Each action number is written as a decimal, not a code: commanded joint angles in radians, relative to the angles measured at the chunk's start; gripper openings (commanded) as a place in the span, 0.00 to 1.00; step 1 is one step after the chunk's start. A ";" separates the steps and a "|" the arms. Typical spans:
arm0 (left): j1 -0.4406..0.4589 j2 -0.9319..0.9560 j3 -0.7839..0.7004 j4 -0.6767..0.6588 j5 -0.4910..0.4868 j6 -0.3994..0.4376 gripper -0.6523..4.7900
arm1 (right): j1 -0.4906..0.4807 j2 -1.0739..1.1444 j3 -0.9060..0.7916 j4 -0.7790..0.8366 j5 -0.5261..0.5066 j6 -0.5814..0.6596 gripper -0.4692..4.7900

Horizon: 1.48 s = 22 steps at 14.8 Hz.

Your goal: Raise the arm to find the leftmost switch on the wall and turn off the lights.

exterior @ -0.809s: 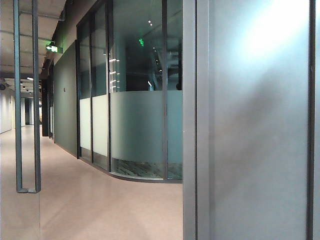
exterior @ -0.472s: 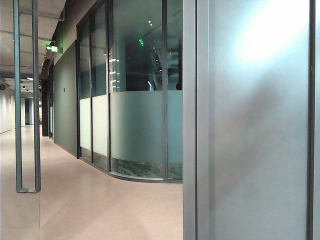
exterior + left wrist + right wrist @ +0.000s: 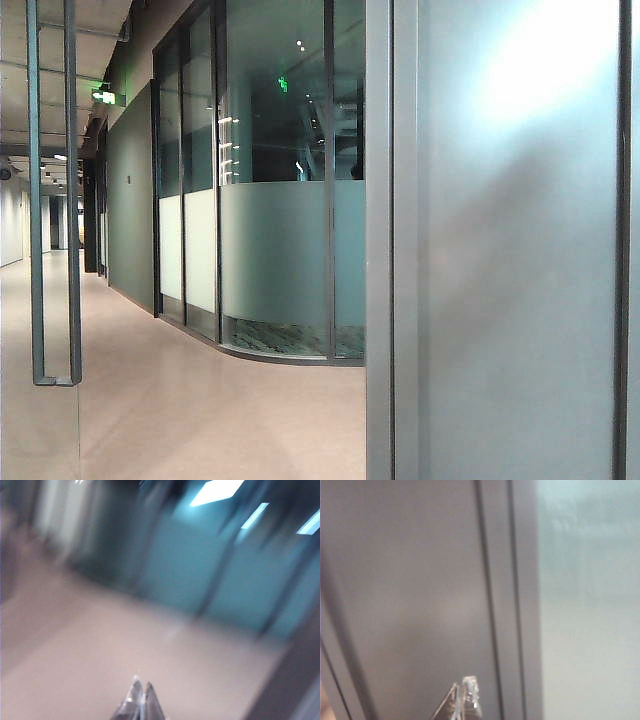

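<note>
Searching for the wall switch, none showing yet.
Keeping left pincer (image 3: pixel 141 700) and right pincer (image 3: pixel 462 700) pressed together, right facing grey wall panel (image 3: pixel 410 595); raising slowly.

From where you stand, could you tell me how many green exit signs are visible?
2: one glowing green exit sign under the corridor ceiling at left, one small green sign seen in the dark glass partition. Neither closed gripper nears them; others may be hidden.
</note>
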State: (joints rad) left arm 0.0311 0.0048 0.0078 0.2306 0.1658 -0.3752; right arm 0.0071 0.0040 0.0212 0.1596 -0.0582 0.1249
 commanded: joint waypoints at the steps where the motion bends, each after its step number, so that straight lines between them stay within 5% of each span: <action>1: 0.001 0.000 0.100 0.218 -0.047 -0.155 0.11 | 0.001 -0.002 0.103 0.108 -0.003 0.006 0.09; 6: 0.001 0.064 0.338 0.217 -0.126 0.020 0.11 | 0.001 0.017 0.286 0.108 0.087 -0.049 0.09; 9: 0.001 0.272 0.525 0.226 -0.142 0.035 0.11 | 0.001 0.176 0.375 0.223 0.085 -0.147 0.09; 15: 0.001 0.783 0.912 0.244 0.022 0.035 0.11 | 0.001 0.673 0.765 0.312 0.078 -0.027 0.09; 20: -0.001 0.999 1.093 0.243 0.123 0.021 0.11 | 0.002 0.895 1.052 0.308 -0.082 0.121 0.09; 22: -0.058 1.019 1.118 0.265 0.307 -0.069 0.11 | 0.003 0.929 1.109 0.308 -0.154 0.225 0.09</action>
State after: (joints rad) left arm 0.0006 1.0260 1.1168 0.4606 0.4019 -0.4049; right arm 0.0086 0.9276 1.1141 0.4564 -0.1787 0.3069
